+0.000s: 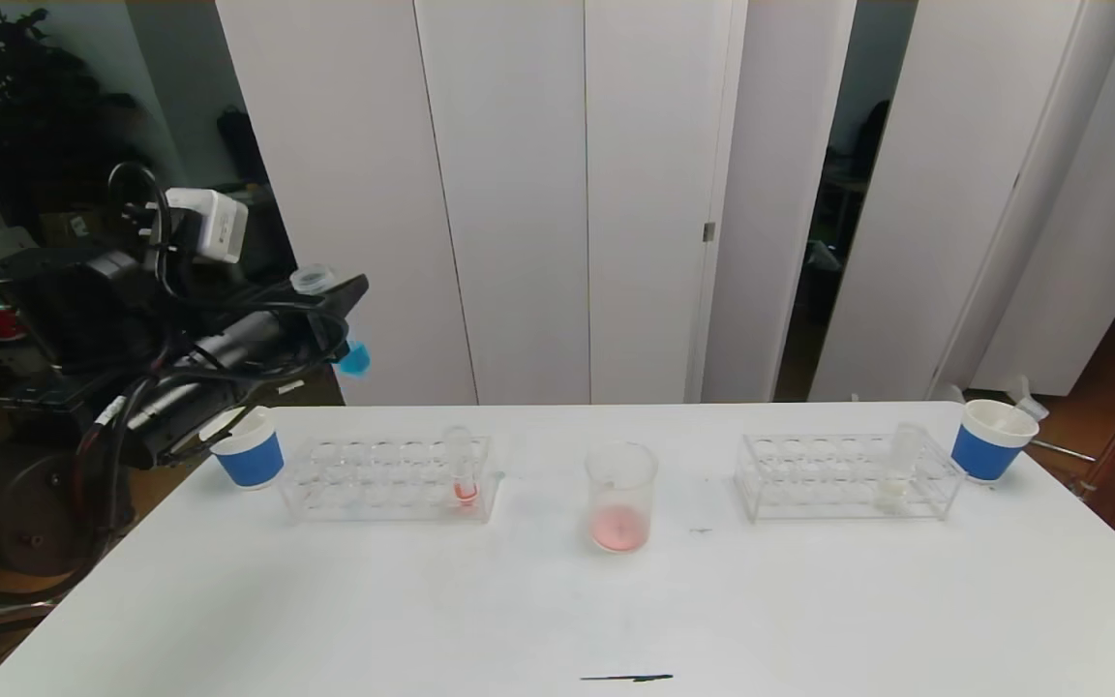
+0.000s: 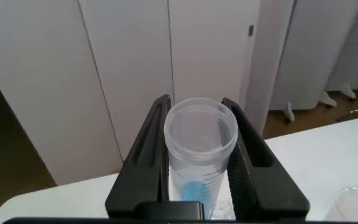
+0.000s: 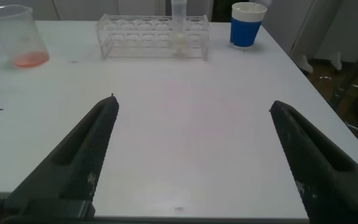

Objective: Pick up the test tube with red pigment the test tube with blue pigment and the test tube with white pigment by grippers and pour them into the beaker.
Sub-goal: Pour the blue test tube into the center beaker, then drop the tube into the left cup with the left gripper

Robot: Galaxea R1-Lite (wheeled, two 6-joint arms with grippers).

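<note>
At the left of the head view the left end effector (image 1: 330, 319) is clamped on the slim clear tube of blue liquid (image 1: 352, 359), lifted for pouring into the clear glass beaker (image 1: 620, 496) at centre of the white desk (image 1: 557, 600), while the right end effector (image 3: 191, 155) has its fingers wide apart, holding nothing.

The bench (image 1: 325, 600) is plain white, with one short black streak (image 1: 626, 679) near its front edge. The beaker (image 1: 621, 496) is clear glass with pink-red liquid pooled at the bottom. Both racks, the left rack (image 1: 388, 479) and the right rack (image 1: 846, 474), are clear plastic. A tube in the left rack (image 1: 464, 465) shows orange-red at its base. The test tube with white pigment (image 1: 896, 465) holds pale cream. The two paper cups (image 1: 250, 447) (image 1: 991, 440) are white with a blue band. The left gripper (image 1: 325, 315) is black; the test tube with blue pigment (image 1: 354, 359) shows bright cyan-blue. The right gripper (image 3: 194, 155) is black too.
</note>
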